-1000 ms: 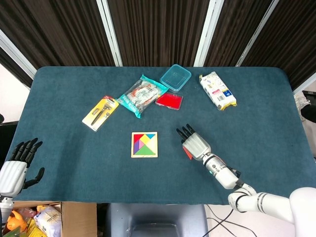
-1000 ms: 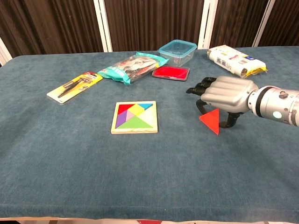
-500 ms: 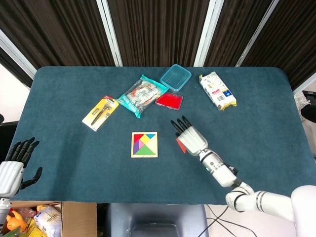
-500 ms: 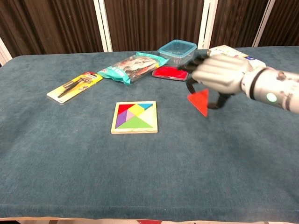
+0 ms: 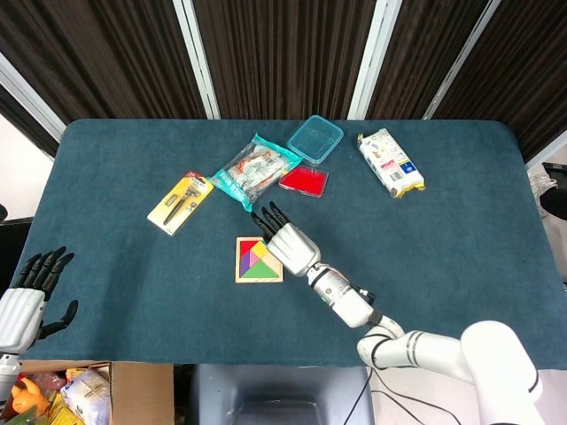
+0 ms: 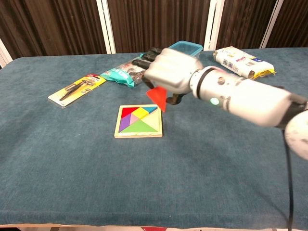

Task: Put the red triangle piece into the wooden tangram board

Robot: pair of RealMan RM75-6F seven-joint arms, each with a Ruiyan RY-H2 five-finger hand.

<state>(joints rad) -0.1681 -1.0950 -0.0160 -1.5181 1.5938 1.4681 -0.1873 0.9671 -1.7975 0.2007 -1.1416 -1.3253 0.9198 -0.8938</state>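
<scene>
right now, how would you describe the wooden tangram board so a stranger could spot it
Start at the blue table and look near its middle front, beside the right hand. The wooden tangram board lies there: the only flat pale-framed square, filled with coloured shapes.

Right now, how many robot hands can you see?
2. The right robot hand holds the red triangle piece above the wooden tangram board. The left robot hand hangs open above the blue table's front left corner.
</scene>
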